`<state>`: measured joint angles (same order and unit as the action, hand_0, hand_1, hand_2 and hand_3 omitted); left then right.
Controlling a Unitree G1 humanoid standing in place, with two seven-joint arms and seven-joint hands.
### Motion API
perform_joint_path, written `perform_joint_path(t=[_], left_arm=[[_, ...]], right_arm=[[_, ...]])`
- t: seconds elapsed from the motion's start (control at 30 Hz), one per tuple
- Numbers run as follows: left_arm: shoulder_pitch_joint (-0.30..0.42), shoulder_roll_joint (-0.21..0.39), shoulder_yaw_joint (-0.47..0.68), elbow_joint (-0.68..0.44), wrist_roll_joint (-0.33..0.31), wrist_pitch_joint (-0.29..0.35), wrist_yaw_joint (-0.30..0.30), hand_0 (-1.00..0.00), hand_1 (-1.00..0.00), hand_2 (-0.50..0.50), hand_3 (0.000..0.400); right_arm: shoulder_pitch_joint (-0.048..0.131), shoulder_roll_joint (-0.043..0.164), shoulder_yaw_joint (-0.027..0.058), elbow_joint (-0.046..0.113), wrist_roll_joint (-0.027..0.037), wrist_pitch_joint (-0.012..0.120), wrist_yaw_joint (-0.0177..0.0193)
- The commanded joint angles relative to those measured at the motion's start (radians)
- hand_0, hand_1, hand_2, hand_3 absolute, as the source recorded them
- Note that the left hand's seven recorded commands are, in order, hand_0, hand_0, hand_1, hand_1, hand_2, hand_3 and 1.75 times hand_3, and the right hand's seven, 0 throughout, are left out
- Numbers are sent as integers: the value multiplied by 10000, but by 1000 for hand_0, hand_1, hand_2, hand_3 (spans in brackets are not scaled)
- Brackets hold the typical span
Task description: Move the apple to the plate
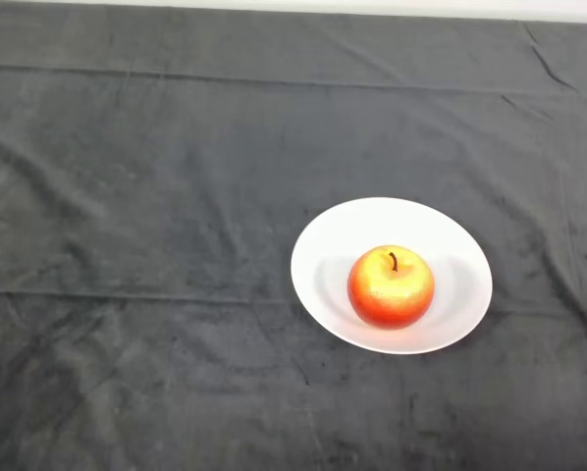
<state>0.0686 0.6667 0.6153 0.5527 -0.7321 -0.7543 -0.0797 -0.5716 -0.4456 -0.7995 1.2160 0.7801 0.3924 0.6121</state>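
Red-and-yellow fruit: the apple (pixel 391 287) sits upright on the plate, its dark stem pointing up from a yellow patch at the crown.
Apple position: inside the dish, toward the near side of its middle, touching the white surface.
Plate (pixel 343 235): white, round and shallow, lying flat on the cloth right of the view's centre; a soft shadow rings the apple.
Bench (pixel 136 196): covered by a dark grey cloth with long creases running across it and fainter folds at the upper right.
Far edge: a pale strip shows along the top of the view.
Robot hand: out of view, so its state cannot be told.
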Motion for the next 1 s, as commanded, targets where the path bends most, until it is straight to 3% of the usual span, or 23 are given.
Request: perform_joint_path(t=[0.03, 1.0], left_arm=[[158, -147, 521, -497, 278, 87, -78, 0, 0, 0, 0], [-202, -451, 1066, -193, 819, 245, -532, 0, 0, 0, 0]], right_arm=[[-210, -36, -106, -128, 153, -79, -47], [-201, -27, -102, -155, 158, -73, -63]])
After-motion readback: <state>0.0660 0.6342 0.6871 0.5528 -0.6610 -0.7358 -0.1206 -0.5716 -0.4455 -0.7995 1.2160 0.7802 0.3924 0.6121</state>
